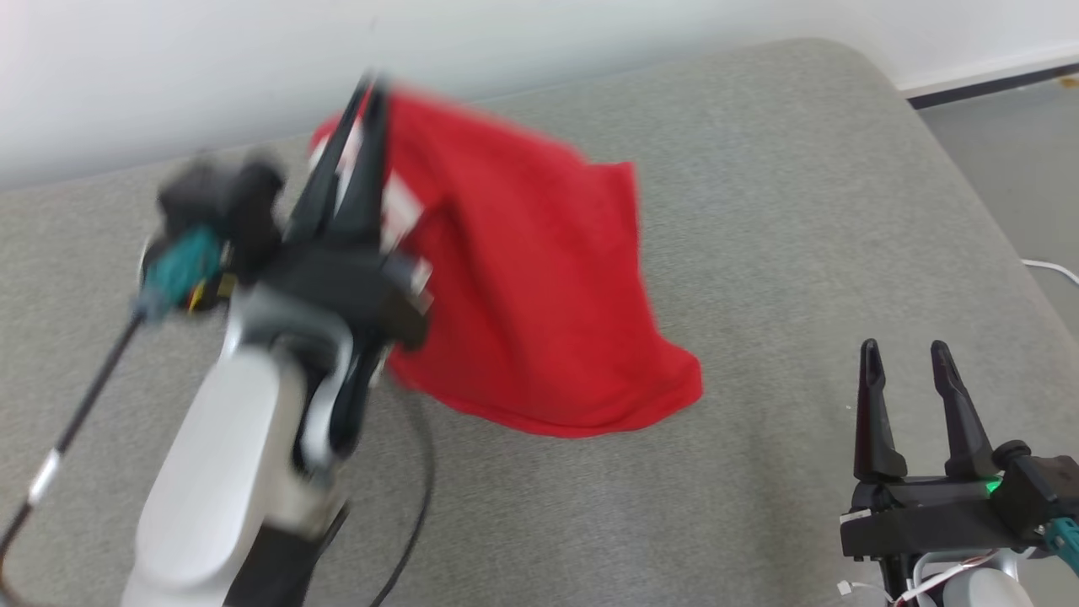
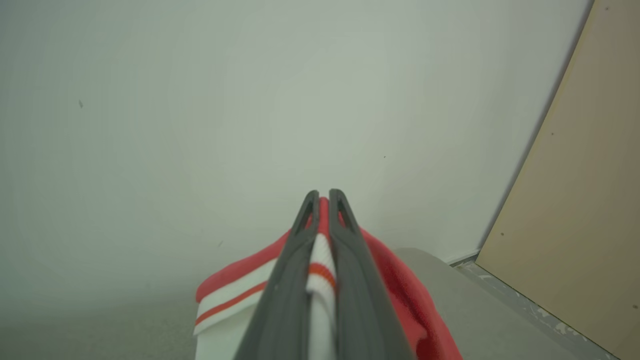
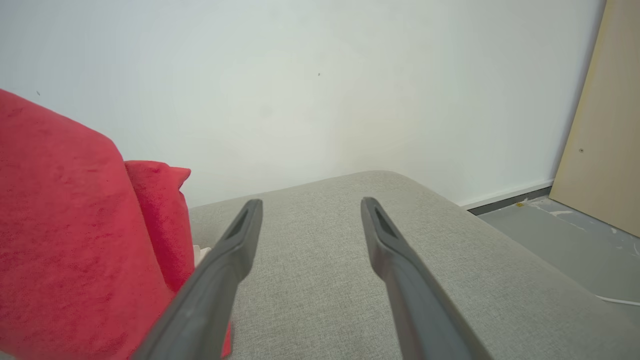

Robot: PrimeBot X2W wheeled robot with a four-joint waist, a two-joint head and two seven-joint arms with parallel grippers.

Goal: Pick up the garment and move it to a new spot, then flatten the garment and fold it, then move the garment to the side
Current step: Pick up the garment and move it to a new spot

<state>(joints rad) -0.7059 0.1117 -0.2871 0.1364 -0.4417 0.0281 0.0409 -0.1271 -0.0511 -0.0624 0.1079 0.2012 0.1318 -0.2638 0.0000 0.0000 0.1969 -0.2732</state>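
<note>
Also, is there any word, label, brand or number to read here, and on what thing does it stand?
No text can be read.
The red garment has white patches near the left gripper, blurred in the head view; the left wrist view shows a red-striped white band, no letters.

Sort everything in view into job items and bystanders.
Job: red garment; left gripper, shut on its striped edge; right gripper, open; grey padded surface.
Bystanders: white cable; tan panel; wall.

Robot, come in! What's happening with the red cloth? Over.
Left gripper shut on red garment, cloth hanging. Right gripper open, empty. No obstacles seen. Over.
</note>
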